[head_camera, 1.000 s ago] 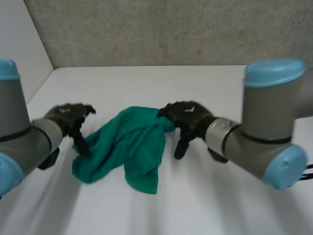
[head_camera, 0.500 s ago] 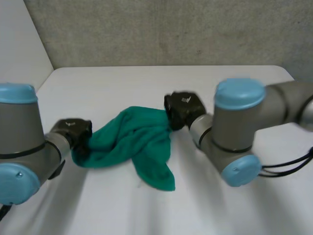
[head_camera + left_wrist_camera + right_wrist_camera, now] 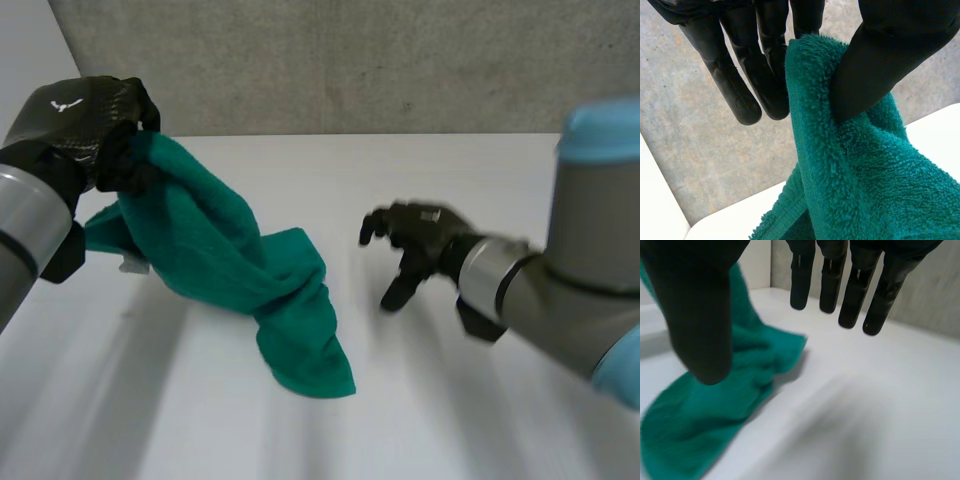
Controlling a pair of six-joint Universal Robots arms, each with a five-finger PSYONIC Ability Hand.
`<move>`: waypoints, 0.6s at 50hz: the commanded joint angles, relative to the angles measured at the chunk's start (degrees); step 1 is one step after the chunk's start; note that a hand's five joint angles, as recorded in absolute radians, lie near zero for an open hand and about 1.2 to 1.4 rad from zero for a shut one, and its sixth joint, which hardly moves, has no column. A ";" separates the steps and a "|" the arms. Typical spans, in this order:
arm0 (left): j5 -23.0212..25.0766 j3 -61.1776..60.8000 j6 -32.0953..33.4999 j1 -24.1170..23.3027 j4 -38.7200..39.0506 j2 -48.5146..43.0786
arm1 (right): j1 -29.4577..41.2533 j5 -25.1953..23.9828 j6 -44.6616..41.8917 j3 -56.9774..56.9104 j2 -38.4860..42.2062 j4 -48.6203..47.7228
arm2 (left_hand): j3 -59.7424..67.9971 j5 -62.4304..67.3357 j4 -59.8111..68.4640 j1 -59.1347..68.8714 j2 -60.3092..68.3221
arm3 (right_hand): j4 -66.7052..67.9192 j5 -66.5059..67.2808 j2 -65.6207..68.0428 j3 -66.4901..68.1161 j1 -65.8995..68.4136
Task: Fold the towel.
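The left hand (image 3: 78, 118) is up high, thumb and fingers (image 3: 771, 75) pinching an edge of the green towel (image 3: 215, 250), which is hanging with its lower end lying on the white counter (image 3: 420, 420). The right hand (image 3: 420, 235) is hovering apart from the cloth, fingers spread, empty. We are judging this the opening-out step; next, that free hand is needing a second corner.

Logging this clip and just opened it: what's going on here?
The robot's left hand pinches one end of a green towel between its thumb and fingers and holds that end up. The rest of the towel trails down, bunched and unfolded, onto the white table. The right hand is open, apart from the towel and holding nothing.
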 commanded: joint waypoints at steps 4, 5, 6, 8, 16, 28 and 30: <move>-0.03 4.06 -0.14 -0.16 0.42 -2.76 | 7.34 0.37 11.75 7.12 7.37 -12.97 | 11.80 15.63 11.62 14.44 11.56 | -4.97 -5.27 -5.26 -4.86 -1.15; -0.03 4.24 -0.14 -0.16 0.42 -2.76 | 8.92 0.72 11.66 5.90 9.03 -13.76 | 11.80 15.63 11.62 14.44 11.56 | -5.14 -5.44 -5.43 -5.03 -1.32; -0.03 4.33 -0.22 -0.24 0.33 -2.84 | 9.63 0.73 11.57 5.28 10.18 -14.21 | 11.80 15.63 11.62 14.44 11.56 | -5.31 -5.61 -5.60 -5.20 -1.49; -0.03 4.76 -0.22 -0.25 0.42 -2.93 | 10.86 1.34 11.48 2.65 14.21 -14.91 | 11.80 15.63 11.62 14.44 11.56 | -5.48 -5.78 -5.77 -5.37 -1.66; -0.03 5.56 -0.23 -0.33 0.42 -3.11 | 14.12 6.44 11.57 -7.20 23.46 -14.56 | 11.80 15.63 11.62 14.44 11.56 | 2.73 2.43 2.44 2.84 6.55; -0.21 6.00 -0.14 -0.07 0.33 -2.06 | 11.31 11.89 5.08 -2.12 9.16 -16.50 | 11.80 15.63 11.62 14.44 11.56 | 49.97 49.67 49.68 50.08 53.79; -0.21 6.00 -0.14 -0.07 0.24 -1.53 | 9.30 10.93 2.27 -0.53 4.59 -15.88 | 11.80 15.63 11.62 14.44 11.56 | 49.97 49.67 49.68 50.08 53.79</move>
